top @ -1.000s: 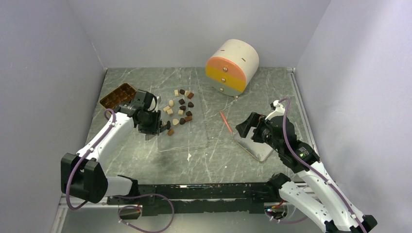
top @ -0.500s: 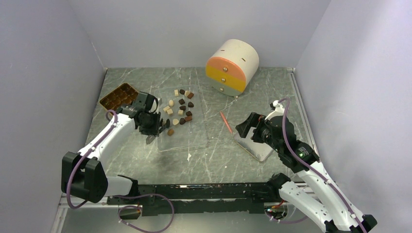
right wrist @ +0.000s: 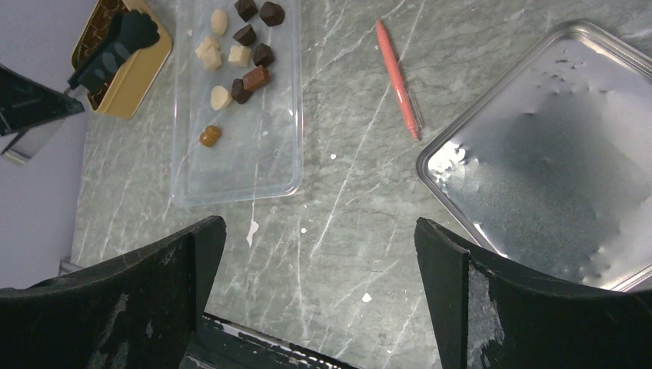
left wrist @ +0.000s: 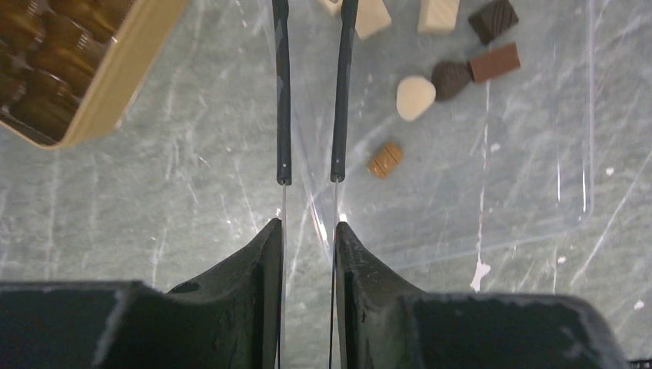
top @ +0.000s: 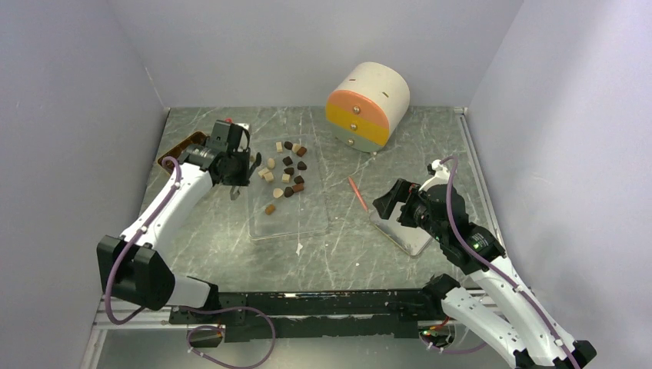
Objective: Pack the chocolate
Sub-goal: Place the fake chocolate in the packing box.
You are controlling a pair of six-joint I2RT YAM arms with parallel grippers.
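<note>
The chocolate [top: 286, 171] lies as several dark, brown and cream pieces on a clear sheet [top: 296, 219]; it also shows at the top of both wrist views [left wrist: 415, 96] [right wrist: 242, 54]. One brown piece [top: 269, 208] [left wrist: 384, 159] sits apart, nearer me. My left gripper [top: 233, 175] [left wrist: 307, 224] is shut on a pair of tongs [left wrist: 282, 115] with black arms. It hangs between the golden-brown tray [top: 178, 148] [left wrist: 115, 77] and the pieces. The tong tips run off the frame, so I cannot tell whether they hold a piece. My right gripper [top: 384, 201] [right wrist: 319, 223] is open and holds nothing.
A silver tin [top: 400, 231] [right wrist: 538, 154] lies under the right gripper. An orange-red stick [top: 357, 194] [right wrist: 397, 77] rests between the tin and the clear sheet. A round cream and orange drawer unit [top: 367, 104] stands at the back. Grey walls close three sides.
The left arm has lifted and swung back, from beside the lone brown piece toward the golden-brown tray, with its jaws narrowing. The right arm has not moved.
</note>
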